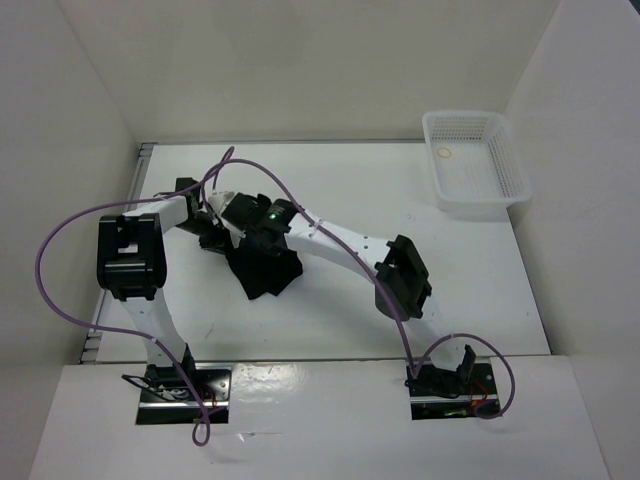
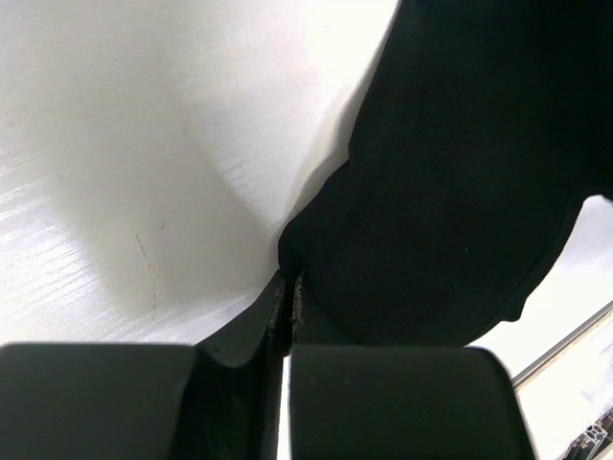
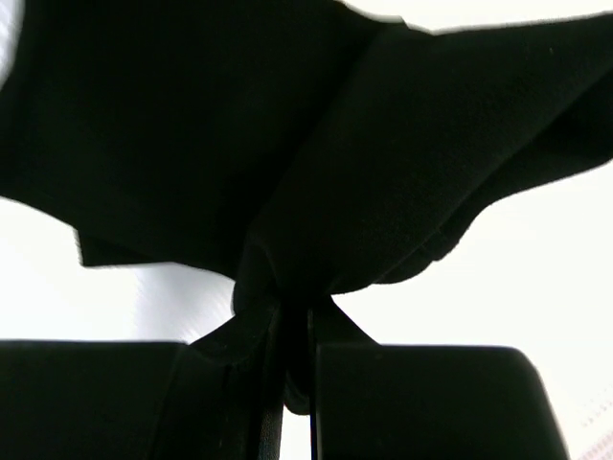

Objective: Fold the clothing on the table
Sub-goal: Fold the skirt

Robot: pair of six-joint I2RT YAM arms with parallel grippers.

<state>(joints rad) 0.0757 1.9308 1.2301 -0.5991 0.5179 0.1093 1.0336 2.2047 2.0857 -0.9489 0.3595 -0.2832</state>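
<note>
The black clothing [image 1: 268,275] hangs bunched over the left middle of the white table [image 1: 400,200], lifted at its top by my right arm. My left gripper [image 1: 214,237] is at its upper left and my right gripper [image 1: 262,243] just right of it. In the left wrist view my left gripper [image 2: 290,280] is shut, with an edge of the clothing [image 2: 450,192] pinched at the tips. In the right wrist view my right gripper [image 3: 297,311] is shut on a gathered fold of the clothing [image 3: 335,144], and some fabric bulges down between the fingers.
A white mesh basket [image 1: 473,165] stands at the table's far right corner with a small ring [image 1: 443,153] inside. White walls enclose the table on three sides. A metal rail [image 2: 565,345] runs along the table's edge.
</note>
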